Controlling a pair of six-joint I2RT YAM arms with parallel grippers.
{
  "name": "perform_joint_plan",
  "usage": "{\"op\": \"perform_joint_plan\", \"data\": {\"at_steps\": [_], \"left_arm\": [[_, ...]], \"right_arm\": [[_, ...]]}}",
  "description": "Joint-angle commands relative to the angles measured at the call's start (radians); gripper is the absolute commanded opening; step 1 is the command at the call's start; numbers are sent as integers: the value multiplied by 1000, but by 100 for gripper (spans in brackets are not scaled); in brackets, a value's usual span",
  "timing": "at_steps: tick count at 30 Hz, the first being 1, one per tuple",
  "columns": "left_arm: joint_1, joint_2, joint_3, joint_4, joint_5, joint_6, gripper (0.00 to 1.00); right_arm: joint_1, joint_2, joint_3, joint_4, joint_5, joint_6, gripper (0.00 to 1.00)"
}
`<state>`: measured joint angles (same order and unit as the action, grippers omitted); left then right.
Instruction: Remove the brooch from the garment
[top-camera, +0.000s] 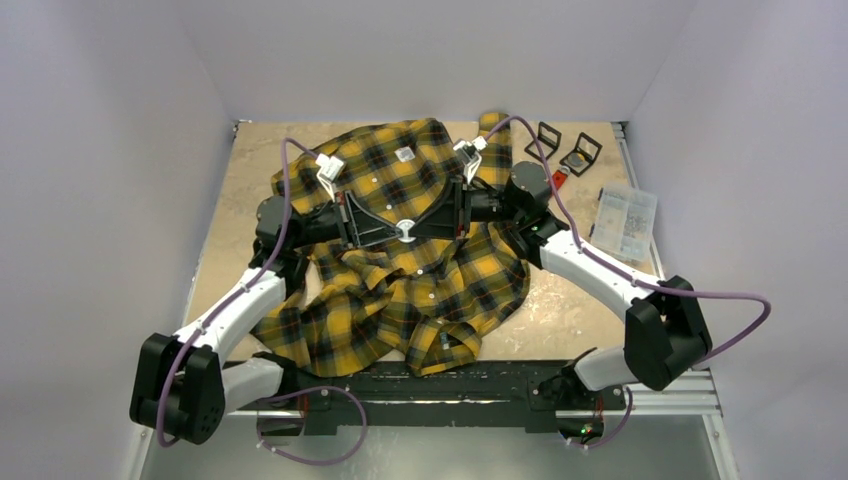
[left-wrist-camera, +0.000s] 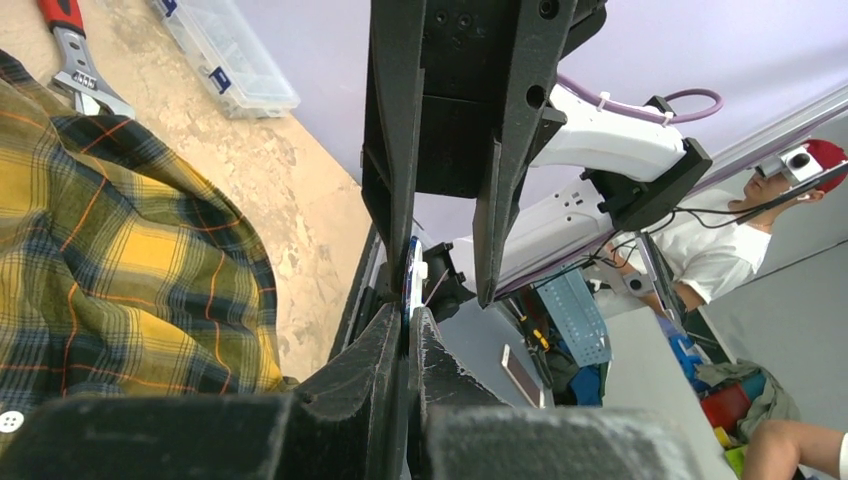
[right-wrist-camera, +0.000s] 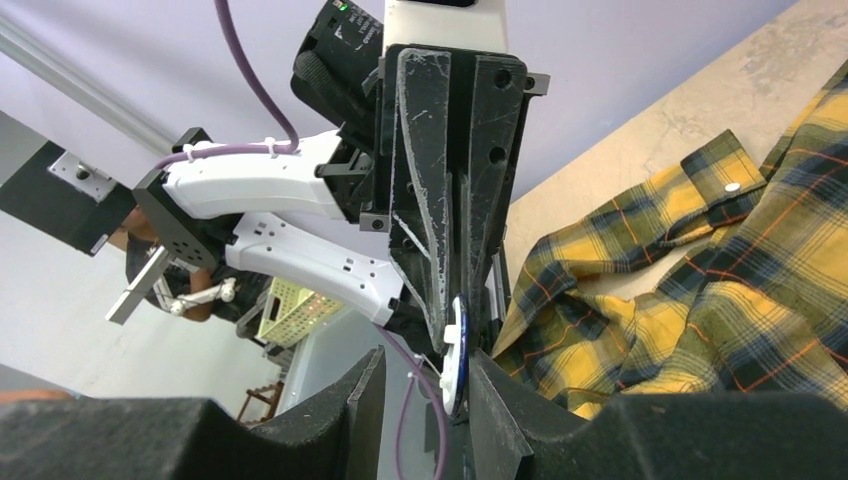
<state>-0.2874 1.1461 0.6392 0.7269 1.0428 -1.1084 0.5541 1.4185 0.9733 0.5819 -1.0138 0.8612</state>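
The yellow and black plaid garment (top-camera: 400, 290) lies crumpled on the table, and also shows in the left wrist view (left-wrist-camera: 110, 250) and the right wrist view (right-wrist-camera: 700, 290). The brooch (top-camera: 405, 229) is a small round white disc with a dark blue face, seen edge-on (left-wrist-camera: 410, 285) (right-wrist-camera: 455, 350). My left gripper (top-camera: 396, 232) (left-wrist-camera: 408, 315) is shut on the brooch and holds it above the shirt's middle. My right gripper (top-camera: 416, 230) (right-wrist-camera: 428, 358) faces it tip to tip, open, its fingers straddling the brooch, which lies against one finger. No cloth shows between the fingers.
A clear plastic parts box (top-camera: 625, 222) (left-wrist-camera: 225, 55) sits at the right edge. Two black square frames (top-camera: 548, 138) (top-camera: 580, 153) and a red-handled wrench (top-camera: 558, 180) (left-wrist-camera: 75, 50) lie at the back right. White walls enclose the table.
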Motion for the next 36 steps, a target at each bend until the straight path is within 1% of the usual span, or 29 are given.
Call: {"op": "perform_joint_plan", "data": {"at_steps": [1, 5, 8, 11, 17, 19, 22, 27, 34, 36], "left_arm": [[21, 8, 10, 68, -35, -42, 0], [33, 17, 15, 82, -51, -70, 0], [34, 21, 17, 91, -51, -79, 0], [34, 23, 20, 92, -50, -91, 0], [34, 22, 29, 92, -47, -102, 0], [34, 22, 32, 92, -43, -104, 0], [34, 21, 30, 93, -41, -104, 0], [32, 22, 30, 97, -36, -99, 0], [24, 15, 27, 99, -28, -90, 0], [21, 14, 27, 101, -25, -89, 0]], "right_arm": [[-4, -1, 5, 79, 2, 22, 39], [-5, -4, -6, 116, -2, 45, 40], [-4, -3, -5, 114, 19, 40, 48], [-4, 7, -5, 98, 41, 34, 48], [-4, 19, -15, 96, 54, 28, 41], [-4, 20, -20, 103, 51, 33, 36], [-4, 21, -19, 109, 50, 35, 31], [-5, 24, -16, 122, 52, 43, 29], [-5, 41, -10, 151, 42, 64, 22], [-4, 43, -10, 160, 41, 69, 19]]}}
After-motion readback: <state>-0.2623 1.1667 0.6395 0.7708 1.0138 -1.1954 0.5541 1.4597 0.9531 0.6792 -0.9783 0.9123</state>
